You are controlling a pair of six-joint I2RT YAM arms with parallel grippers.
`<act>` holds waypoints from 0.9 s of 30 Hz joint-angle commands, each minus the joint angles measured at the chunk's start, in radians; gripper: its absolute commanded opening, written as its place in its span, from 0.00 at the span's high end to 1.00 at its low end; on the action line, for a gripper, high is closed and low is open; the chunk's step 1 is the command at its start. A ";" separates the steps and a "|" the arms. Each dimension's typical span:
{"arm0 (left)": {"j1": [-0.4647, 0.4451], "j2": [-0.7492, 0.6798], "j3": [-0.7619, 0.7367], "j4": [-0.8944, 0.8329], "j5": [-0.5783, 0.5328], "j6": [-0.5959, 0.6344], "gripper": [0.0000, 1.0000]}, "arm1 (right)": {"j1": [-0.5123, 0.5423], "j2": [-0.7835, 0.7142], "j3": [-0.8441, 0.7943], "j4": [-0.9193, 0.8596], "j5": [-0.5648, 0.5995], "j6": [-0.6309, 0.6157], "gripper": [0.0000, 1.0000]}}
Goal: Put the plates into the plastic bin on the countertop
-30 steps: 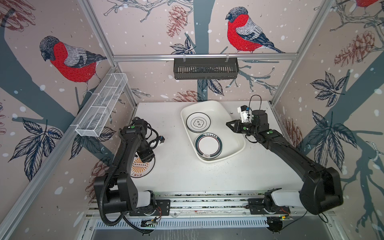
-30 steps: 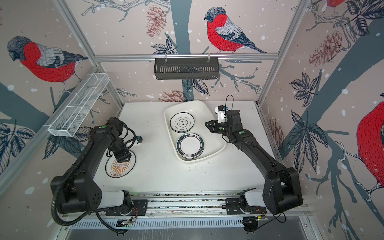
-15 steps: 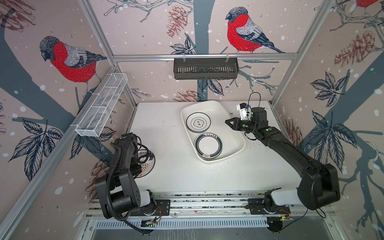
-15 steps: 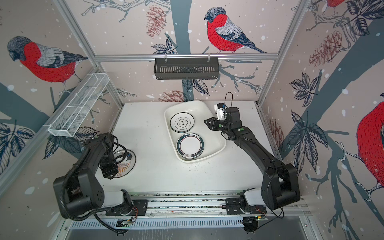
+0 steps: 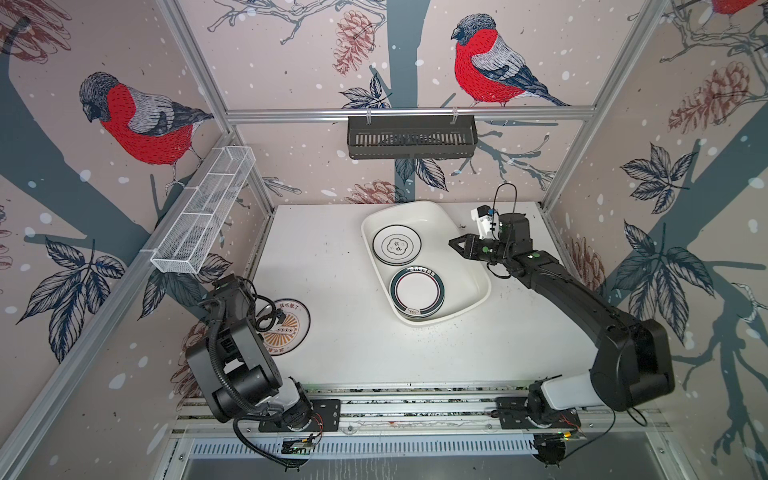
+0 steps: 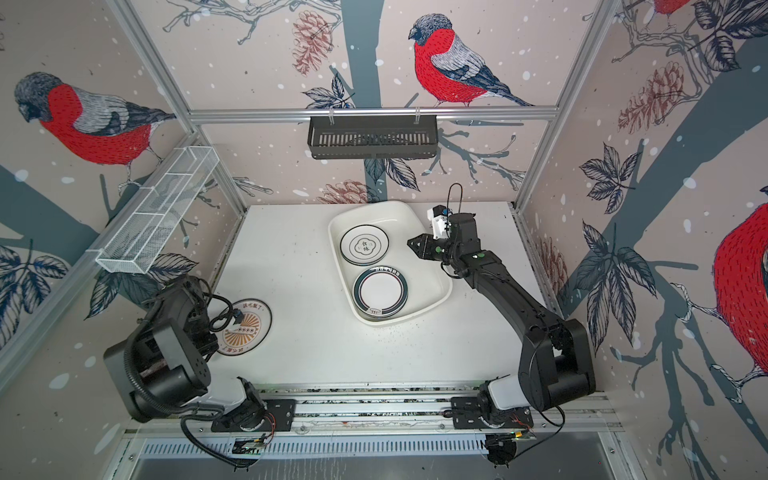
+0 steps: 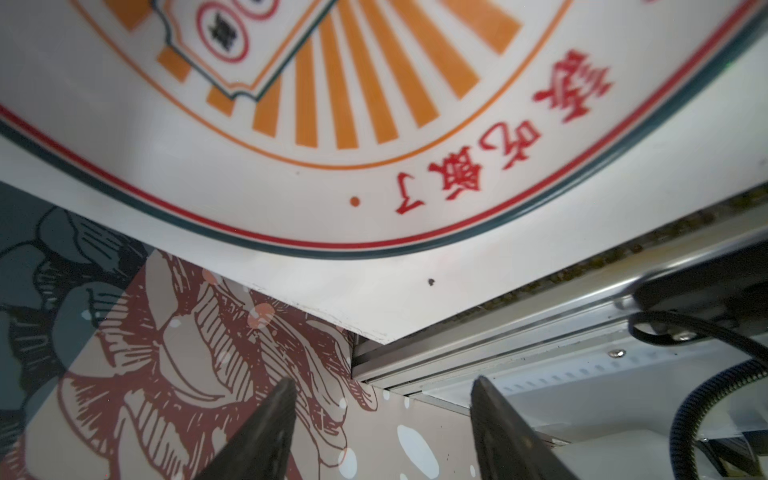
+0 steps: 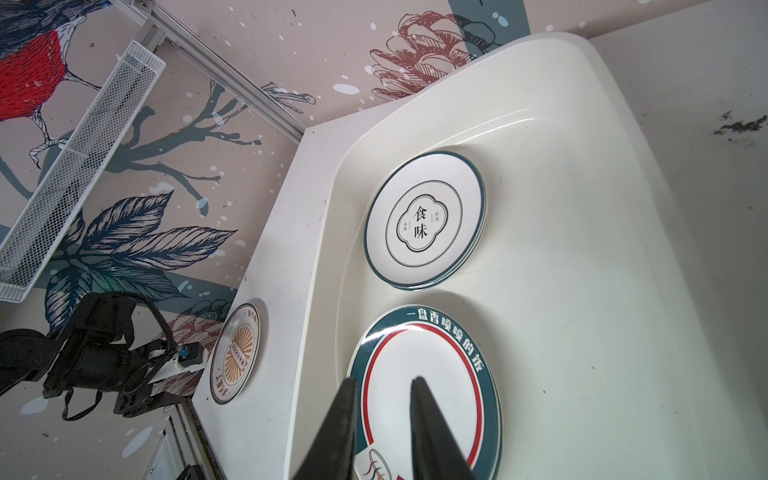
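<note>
In plastic bin (image 8: 582,208), apparently "食味" plate (image 8: 424,220)

The emblem plate (image 8: 424,220) shows "食味" at centre. In both top views, the banded plate (image 5: 417,289) carries "一盘香喷喷的饭" at twelve o'clock on its rim, and the sunburst plate (image 7: 374,104) carries red "吃飯了" likewise.

Walls: pinkish wallpaper (image 5: 291,174) w/ red-breasted birds (image 5: 486,66), pinecones (image 5: 357,41), dark leaves (image 5: 660,174) & grey-blue branches (image 5: 41,137). Aluminium frame rails (image 5: 407,113) at corners & across back wall. Black slotted basket (image 5: 411,137) hangs on back rail, above & beyond right gripper (image 5: 455,242) jaws. White wire-mesh basket (image 5: 203,212) on side wall, above & beyond left gripper (image 7: 382,384) jaws; pinecone print (image 7: 187,353) just ahead of them. Light even, bright.
</note>
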 commanded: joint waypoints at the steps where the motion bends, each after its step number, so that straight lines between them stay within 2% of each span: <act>1: 0.035 0.040 0.011 0.038 0.049 0.028 0.34 | 0.002 0.008 0.007 0.014 0.001 0.014 0.75; 11: 0.048 0.090 -0.024 0.155 0.135 0.000 0.35 | 0.003 0.008 0.010 0.014 0.005 0.018 0.75; 21: 0.046 0.148 -0.023 0.182 0.216 -0.051 0.37 | 0.002 0.000 0.016 0.006 0.008 0.023 0.76; 27: -0.008 0.134 -0.022 0.148 0.297 -0.094 0.38 | 0.005 0.001 0.015 0.013 0.010 0.029 0.76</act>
